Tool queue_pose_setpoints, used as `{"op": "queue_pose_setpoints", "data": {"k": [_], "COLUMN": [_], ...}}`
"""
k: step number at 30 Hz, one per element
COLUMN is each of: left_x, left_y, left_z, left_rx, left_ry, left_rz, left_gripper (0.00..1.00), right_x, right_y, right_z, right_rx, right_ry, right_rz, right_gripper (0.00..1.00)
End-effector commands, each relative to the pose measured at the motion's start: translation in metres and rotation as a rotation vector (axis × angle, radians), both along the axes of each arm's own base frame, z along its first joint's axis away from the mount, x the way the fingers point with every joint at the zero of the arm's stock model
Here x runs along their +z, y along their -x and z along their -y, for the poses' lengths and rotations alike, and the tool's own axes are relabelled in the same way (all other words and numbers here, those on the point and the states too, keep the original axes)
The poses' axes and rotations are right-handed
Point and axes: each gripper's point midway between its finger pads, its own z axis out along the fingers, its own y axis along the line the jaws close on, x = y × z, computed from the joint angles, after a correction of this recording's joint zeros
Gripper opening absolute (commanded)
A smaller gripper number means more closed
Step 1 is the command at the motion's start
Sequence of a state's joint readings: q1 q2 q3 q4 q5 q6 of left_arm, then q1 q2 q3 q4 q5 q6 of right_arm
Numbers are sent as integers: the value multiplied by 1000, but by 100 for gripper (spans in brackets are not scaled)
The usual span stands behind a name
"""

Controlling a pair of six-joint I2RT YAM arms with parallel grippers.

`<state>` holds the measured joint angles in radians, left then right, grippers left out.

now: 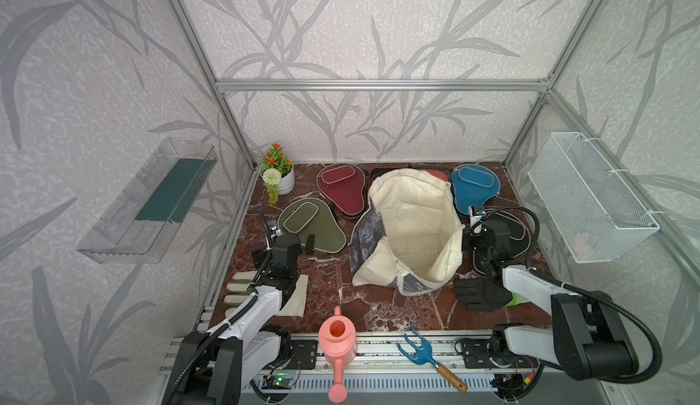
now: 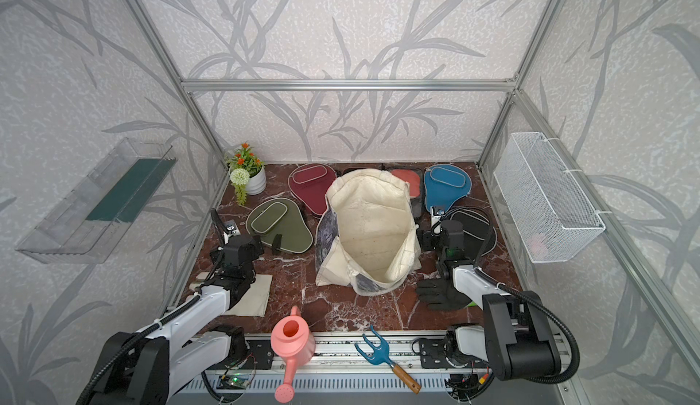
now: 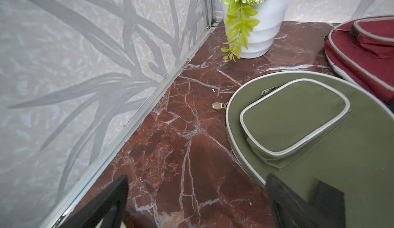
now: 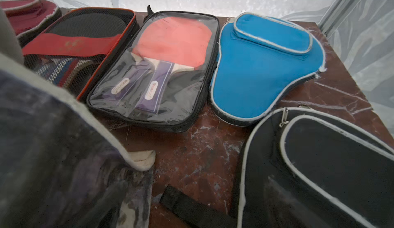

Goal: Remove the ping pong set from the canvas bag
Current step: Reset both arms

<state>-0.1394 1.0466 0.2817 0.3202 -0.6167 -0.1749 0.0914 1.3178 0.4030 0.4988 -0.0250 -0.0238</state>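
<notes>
A: Left gripper (image 3: 197, 176)?
B: Spread wide, holding nothing. 1 finger (image 3: 284, 200) is over the olive case (image 3: 319, 131). The arm reaches low and forward.
A: Right gripper (image 1: 478, 232)?
B: Spread too, empty, between the canvas bag (image 1: 413, 210) and the black case (image 4: 319, 163). The maroon case (image 1: 341, 187) and blue case (image 1: 473, 187) lie behind the bag on the marble table (image 1: 371, 304).

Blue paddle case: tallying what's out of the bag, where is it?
In both top views the blue paddle case lies at the table's far right corner, outside the canvas bag, just behind the black case.
</notes>
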Motion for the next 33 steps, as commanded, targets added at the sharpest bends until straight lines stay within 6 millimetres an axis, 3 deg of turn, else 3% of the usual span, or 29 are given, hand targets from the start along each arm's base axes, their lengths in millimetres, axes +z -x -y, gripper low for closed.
{"op": "queue_pose_setpoints", "data": {"k": [1, 5, 9, 10, 13, 15, 16, 19, 33], "left_x": [22, 21, 22, 22, 8, -12, -9, -17, -16], "left_y": [-7, -18, -36, -45, -67, -78, -86, -85, -87], "left_z": [-9, -10, -9, -8, 1, 9, 10, 10, 8], "left_rx": [31, -4, -46, -60, -109, -159, -166, -159, -163], "left_ry": [-31, 2, 7, 10, 50, 38, 11, 51, 63], "left_rz": [102, 139, 181, 185, 128, 147, 178, 82, 89], "left_gripper": [99, 99, 99, 99, 99, 99, 99, 99, 99], "right_x": [21, 25, 1, 6, -1, -3, 0, 0, 0], "right_y": [-15, -20, -26, -26, -30, -32, -33, -31, -32], "right_z": [-3, -1, -1, 3, 9, 11, 10, 11, 9], "right_rx": [2, -10, -12, -44, -84, -95, -85, -101, -87], "right_ry": [22, 69, 76, 72, 79, 70, 82, 93, 88], "right_rz": [153, 207, 236, 258, 152, 166, 206, 195, 200], "right_gripper": [99, 99, 99, 99, 99, 99, 99, 99, 99]}}
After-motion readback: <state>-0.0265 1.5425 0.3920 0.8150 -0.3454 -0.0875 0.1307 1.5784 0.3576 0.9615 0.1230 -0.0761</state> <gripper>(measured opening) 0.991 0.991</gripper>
